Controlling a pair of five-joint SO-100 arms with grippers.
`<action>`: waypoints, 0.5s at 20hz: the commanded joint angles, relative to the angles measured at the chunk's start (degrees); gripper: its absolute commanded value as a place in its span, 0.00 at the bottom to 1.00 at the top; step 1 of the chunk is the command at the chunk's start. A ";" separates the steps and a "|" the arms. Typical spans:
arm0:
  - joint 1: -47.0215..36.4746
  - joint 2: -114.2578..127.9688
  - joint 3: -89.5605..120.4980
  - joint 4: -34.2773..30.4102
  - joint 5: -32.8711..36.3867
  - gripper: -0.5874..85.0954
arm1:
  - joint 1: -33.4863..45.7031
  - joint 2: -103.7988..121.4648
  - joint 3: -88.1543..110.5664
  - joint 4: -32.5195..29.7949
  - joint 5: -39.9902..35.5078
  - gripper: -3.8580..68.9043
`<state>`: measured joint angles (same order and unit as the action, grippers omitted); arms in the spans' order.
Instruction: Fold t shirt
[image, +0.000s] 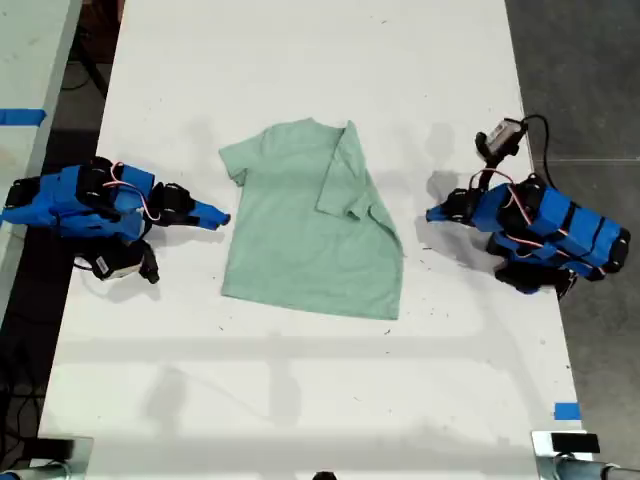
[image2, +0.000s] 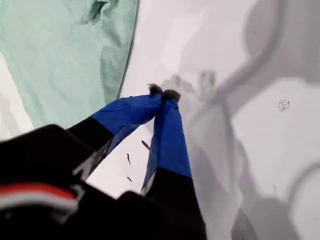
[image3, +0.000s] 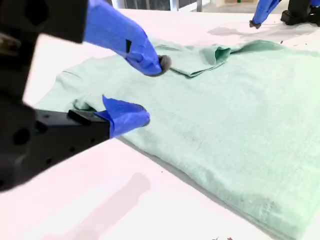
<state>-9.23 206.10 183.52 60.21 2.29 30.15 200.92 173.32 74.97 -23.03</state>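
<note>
Midway along the white table (image: 300, 400) lies the t shirt (image: 290, 240), pale mint, one side already folded inward so a sleeve (image: 345, 175) rests across its chest. On the exterior view's right, my first gripper (image2: 163, 92) sits on bare table just beside the folded edge, tips pressed together and holding nothing. On the exterior view's left, my second gripper (image3: 150, 90) has its jaws apart, low at the unfolded sleeve and side edge. I judge the second side fold is in hand: next I should pinch that edge, lift it and carry it across toward the middle.
</note>
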 joint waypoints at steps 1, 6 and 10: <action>0.97 0.44 0.35 0.18 -0.97 0.16 | -0.62 0.35 0.62 0.44 0.62 0.06; 0.97 0.44 0.35 0.18 -0.97 0.16 | -0.97 0.35 0.62 0.62 0.97 0.06; 0.97 0.44 0.35 0.18 -0.97 0.16 | -0.79 0.35 0.62 0.62 1.05 0.06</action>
<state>-9.23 206.10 183.52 60.21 2.29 29.53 200.92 173.32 74.97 -22.85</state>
